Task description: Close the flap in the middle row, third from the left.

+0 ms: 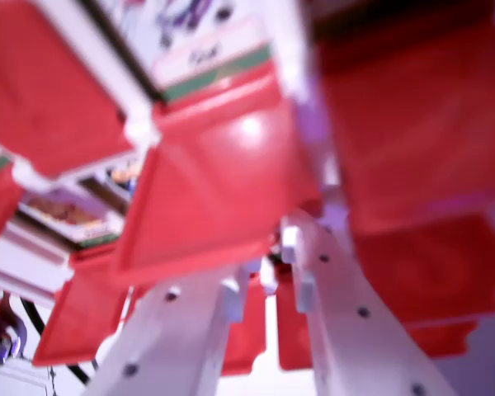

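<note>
Several red flaps fill pretty much the whole wrist view, all blurry since the camera sits right up against the board. One big glossy red flap [219, 186] sits dead centre, tilted, with a bright glare spot near its top and a white frame bar [107, 70] running diagonally along its upper left edge. Right above it there's a picture card [202, 54] with a white label and a green stripe, text too smeared to read. Another card [70, 213] shows on the wrist view's left between more red flaps, so at least some are open. The hand [276, 260] comes up from the bottom, white with small dark screws, its two fingers close together with only a narrow gap, tips right at the lower edge of the centre flap; can't tell if they actually touch it. Nothing is gripped between them. Bottom left corner has something purple and a dark cable, too fuzzy to identify.
</note>
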Motion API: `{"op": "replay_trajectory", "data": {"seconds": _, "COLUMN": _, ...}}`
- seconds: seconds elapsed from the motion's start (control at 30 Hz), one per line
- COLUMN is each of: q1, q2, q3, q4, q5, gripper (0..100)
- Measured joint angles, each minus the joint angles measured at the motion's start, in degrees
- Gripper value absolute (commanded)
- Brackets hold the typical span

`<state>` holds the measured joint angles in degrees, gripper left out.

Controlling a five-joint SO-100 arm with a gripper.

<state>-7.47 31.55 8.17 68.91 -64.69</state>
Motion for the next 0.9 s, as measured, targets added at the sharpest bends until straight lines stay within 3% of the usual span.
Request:
{"op": "replay_trajectory", "data": {"seconds": 0.43, "q1": -0.09, "q2": 0.0, "q3": 0.0, "q4": -1.76, "q5": -0.09, "gripper": 2}}
{"op": "replay_trajectory", "data": {"seconds": 0.9, "q1": -0.09, "q2": 2.29, "q3": 0.0, "q4": 3.34, "q5": -1.32, "gripper": 2}}
